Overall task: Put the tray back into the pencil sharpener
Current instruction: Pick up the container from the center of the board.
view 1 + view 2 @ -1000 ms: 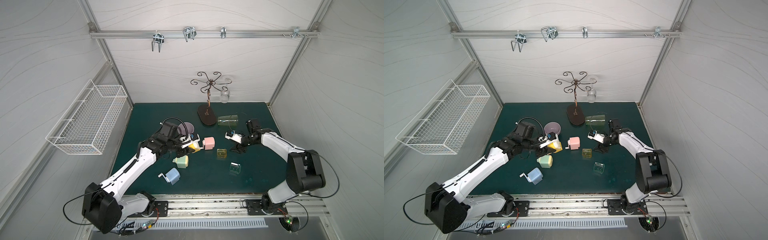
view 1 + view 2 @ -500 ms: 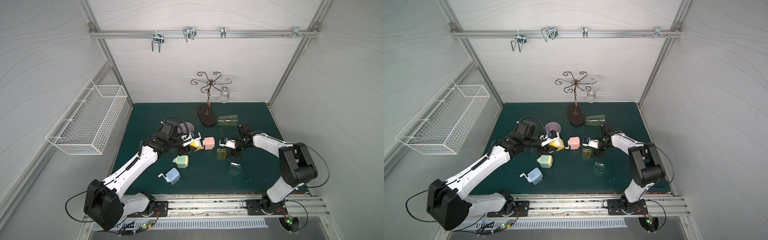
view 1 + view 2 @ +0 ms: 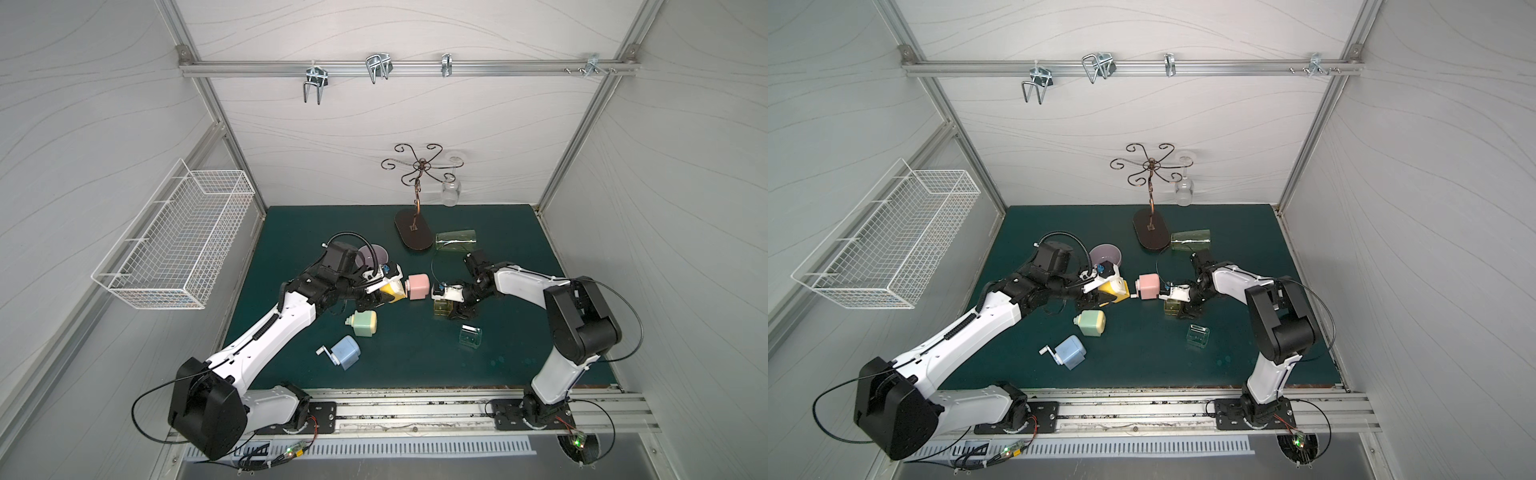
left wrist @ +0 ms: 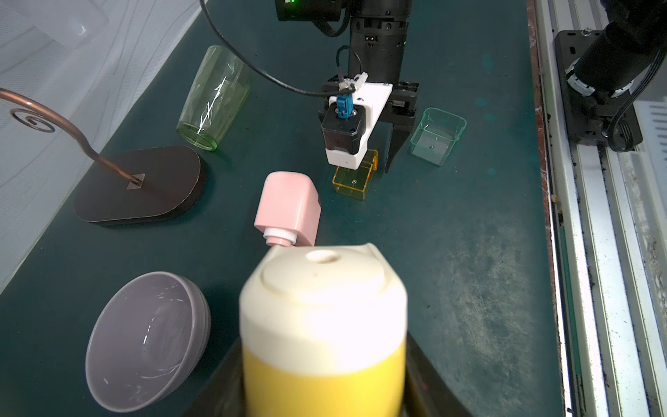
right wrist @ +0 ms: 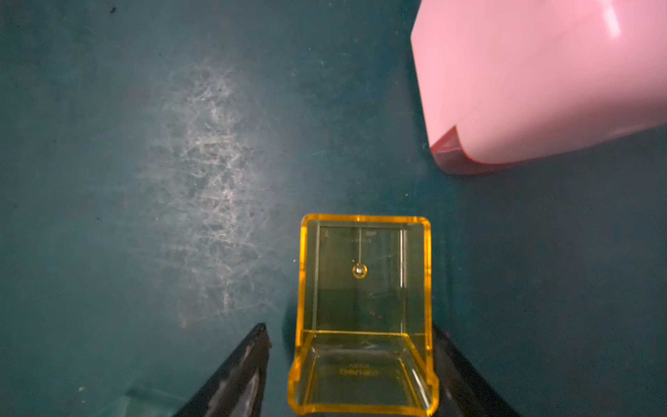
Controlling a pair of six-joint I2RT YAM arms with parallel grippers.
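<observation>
While the left gripper (image 3: pixel 380 296) is clamped on the yellow pencil sharpener (image 4: pixel 321 325), the cream end of that sharpener, which carries the pencil hole, faces the right arm. The sharpener sits just beside the pink sharpener (image 3: pixel 417 286), which lies on the dark green mat (image 3: pixel 415 374) with its white knob turned toward the yellow unit. The yellow tray (image 5: pixel 364 281) is outside the sharpener: it rests on the mat near the pink sharpener but apart from it, between that sharpener and a clear green tray (image 3: pixel 470 336). The right gripper (image 5: pixel 350 334) is lowered over the yellow tray with its jaws apart, one on each side. One finger (image 5: pixel 249 361) stands clear of the tray wall, with mat visible in the gap. The other finger (image 5: pixel 458 368) lies close along the opposite wall; contact there cannot be confirmed. The tray is therefore straddled, not clamped. Nearer the robot's base, a green sharpener (image 3: pixel 363 324) and a blue sharpener (image 3: pixel 344 352) with a white crank lie on the mat, well apart from the yellow tray. A purple bowl (image 4: pixel 148 339) sits beside the left wrist. Toward the back wall, a green tumbler (image 3: pixel 456 240) lies on its side next to the dark base of a metal stand (image 3: pixel 413 235), from which a clear glass (image 3: pixel 451 193) hangs.
</observation>
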